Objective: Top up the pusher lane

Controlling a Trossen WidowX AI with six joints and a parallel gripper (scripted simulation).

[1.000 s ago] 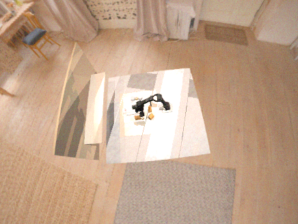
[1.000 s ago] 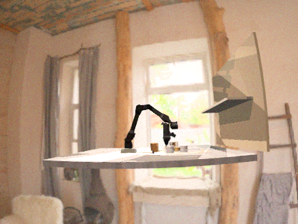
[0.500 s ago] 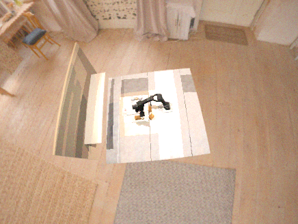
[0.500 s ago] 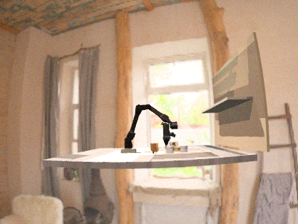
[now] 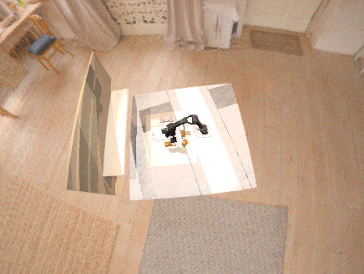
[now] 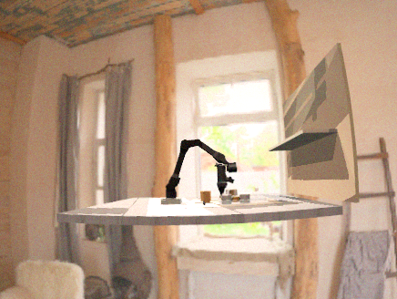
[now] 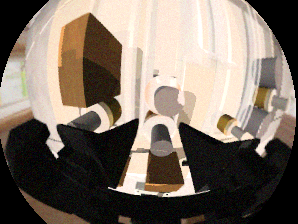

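Observation:
My gripper points down, its two black fingers spread apart. A jar with a grey lid and a pale body stands between and just below the fingertips, close to both. A second grey-lidded jar with a pale body stands directly in line beyond it, above it in the wrist view. A brown block lies on the near side of the first jar. The lane floor, the front stop and any contact between the jars cannot be made out clearly.
A tall brown block rises at the left in the wrist view. A grey-lidded jar with a gold band is below it. A smaller gold and grey jar stands right of the fingers. More grey and gold pieces are at the far right.

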